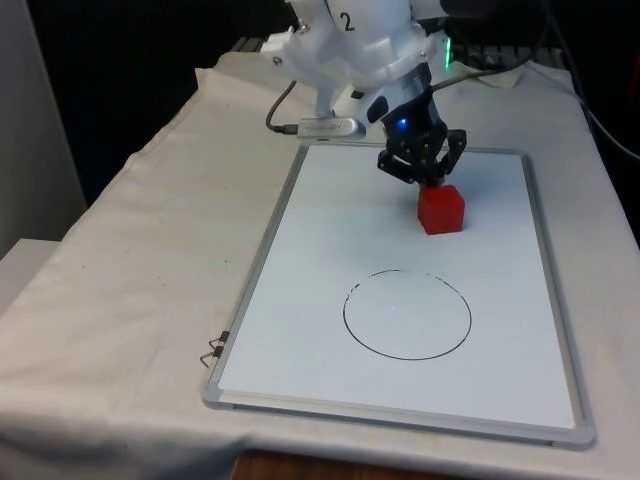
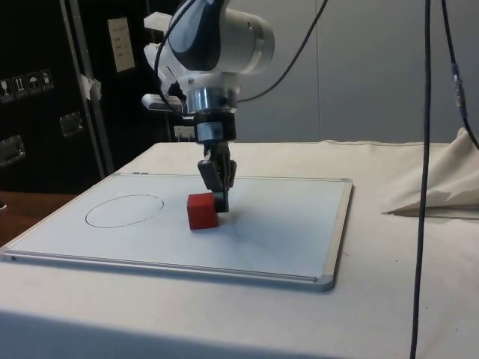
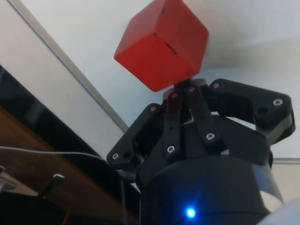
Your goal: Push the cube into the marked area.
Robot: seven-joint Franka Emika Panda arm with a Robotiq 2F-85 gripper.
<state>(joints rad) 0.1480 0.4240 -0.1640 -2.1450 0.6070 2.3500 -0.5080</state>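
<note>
A red cube rests on the whiteboard, between the board's far edge and a hand-drawn black circle. My gripper is shut with nothing in it, its tips down at the board and touching the cube's far side. From the side, the red cube lies between the circle and the gripper. The wrist view shows the joined fingertips pressed against an edge of the cube.
The whiteboard has a metal frame and lies on the white cloth. A grey cable plug is up on the arm. A small metal clip sits by the board's near corner on the front view's left.
</note>
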